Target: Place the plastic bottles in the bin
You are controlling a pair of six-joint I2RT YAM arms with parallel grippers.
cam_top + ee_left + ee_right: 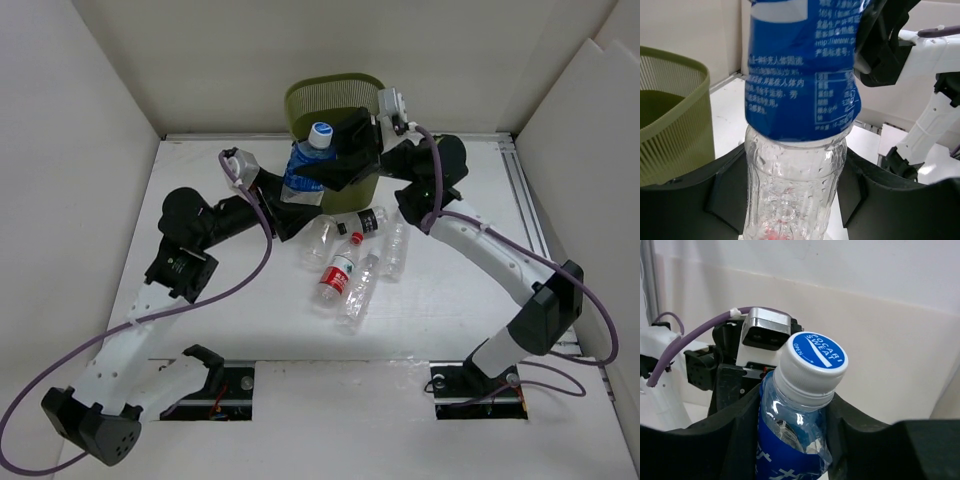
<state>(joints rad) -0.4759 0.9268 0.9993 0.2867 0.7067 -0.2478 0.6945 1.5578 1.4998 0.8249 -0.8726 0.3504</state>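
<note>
A blue-labelled plastic bottle (306,160) with a white-and-blue cap stands upright in the air, just in front of the olive-green mesh bin (330,95). My left gripper (292,196) is shut on its clear lower body (795,195). My right gripper (338,160) is shut on its shoulder just under the cap (817,357). In the left wrist view the bin's rim (675,65) is at the left, beside the bottle. Several more bottles lie on the table: one with a black label (362,222), one with a red-white label (338,275), and clear ones (393,250).
White walls enclose the table on three sides, and the bin stands against the back wall. The loose bottles lie clustered in the table's middle, between the two arms. The left arm's wrist camera (765,332) shows behind the bottle.
</note>
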